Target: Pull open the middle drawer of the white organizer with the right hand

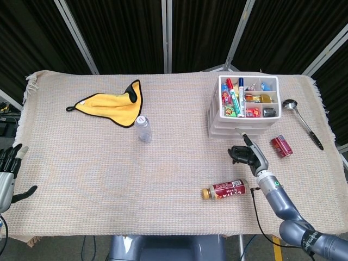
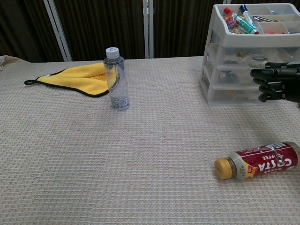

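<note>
A rough woven cloth [image 1: 109, 174] covers the table, under a glossy white plastic organizer [image 1: 247, 117] and clear plastic bottle [image 2: 116, 79].
</note>
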